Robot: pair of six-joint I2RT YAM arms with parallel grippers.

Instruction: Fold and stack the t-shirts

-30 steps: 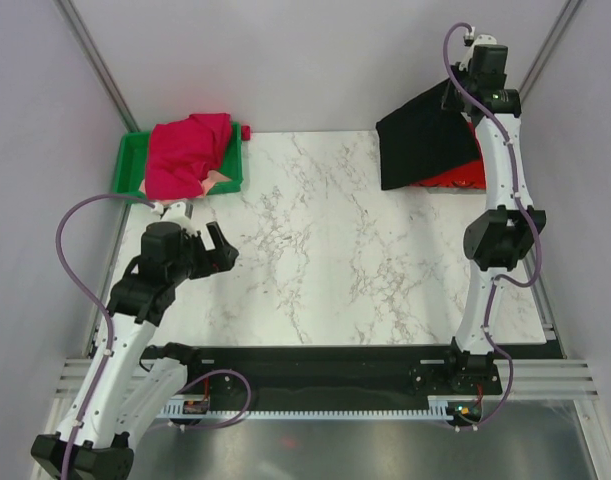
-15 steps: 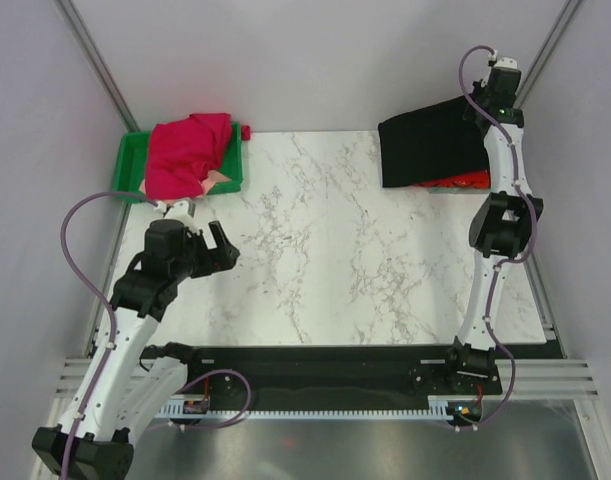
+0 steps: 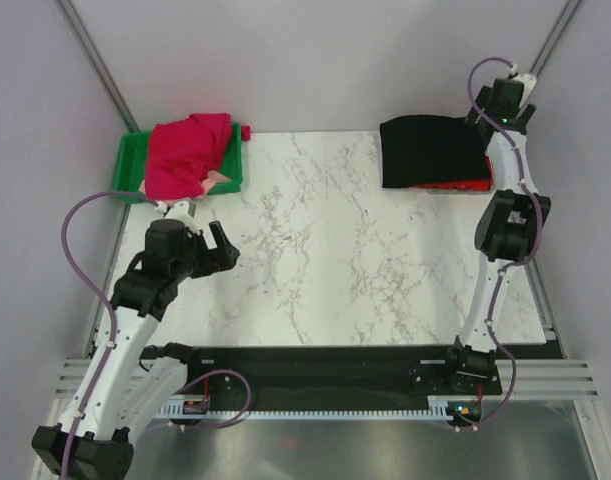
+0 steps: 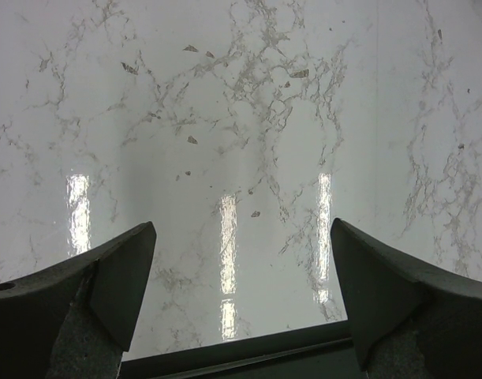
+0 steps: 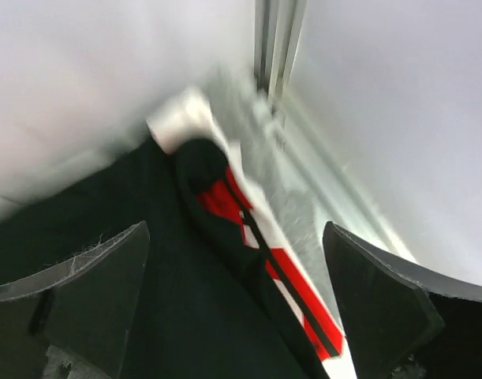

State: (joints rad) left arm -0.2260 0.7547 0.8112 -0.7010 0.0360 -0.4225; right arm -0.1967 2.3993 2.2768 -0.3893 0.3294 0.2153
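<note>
The black t-shirt (image 3: 430,150) is lying folded atop the red t-shirt (image 3: 455,186) at the counter's (image 3: 325,250) far right corner. The right pincer (image 5: 237,229) is hovering there, jaws apart and empty. The left pincer (image 4: 242,227) is hanging spread wide over the left side. A magenta t-shirt (image 3: 185,155) is filling the green bin (image 3: 130,160).

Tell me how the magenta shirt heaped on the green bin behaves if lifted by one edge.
Probably floppy: the magenta shirt lies crumpled, draping over the green bin rim, so it should sag and unfurl. It may drag the peach cloth tucked beneath it.
</note>
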